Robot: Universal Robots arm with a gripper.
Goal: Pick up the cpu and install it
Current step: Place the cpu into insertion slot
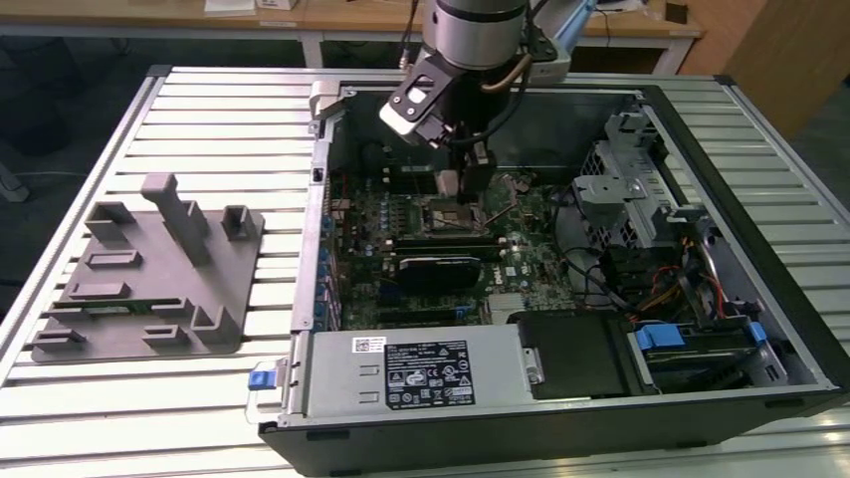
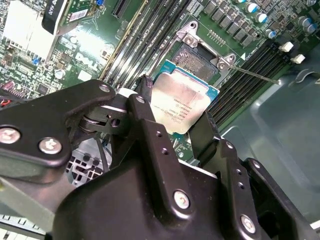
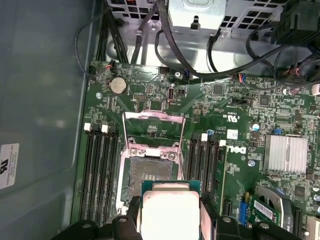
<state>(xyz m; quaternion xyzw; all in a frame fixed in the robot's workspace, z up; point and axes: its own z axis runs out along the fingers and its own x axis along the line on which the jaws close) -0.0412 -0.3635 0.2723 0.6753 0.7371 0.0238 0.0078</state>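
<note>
The cpu (image 2: 182, 102), a flat square chip with a silvery top and green edge, is clamped between the two black fingers (image 2: 146, 105) of my gripper (image 2: 176, 120). In the first wrist view the cpu (image 3: 170, 202) hangs in the gripper (image 3: 170, 215) just short of the open socket (image 3: 150, 172), whose silver load plate (image 3: 152, 131) is flipped up. The socket (image 2: 200, 60) has a dark, bare centre. In the exterior view the gripper (image 1: 459, 181) reaches down into the open computer case, just above the socket (image 1: 449, 211) on the motherboard.
Memory slots (image 3: 100, 170) flank the socket on both sides. A black heatsink block (image 1: 439, 267) lies on the board nearer the power supply (image 1: 418, 373). Cables and a drive cage (image 1: 631, 189) fill the exterior view's right. A grey fixture (image 1: 146, 279) stands on the table outside the case.
</note>
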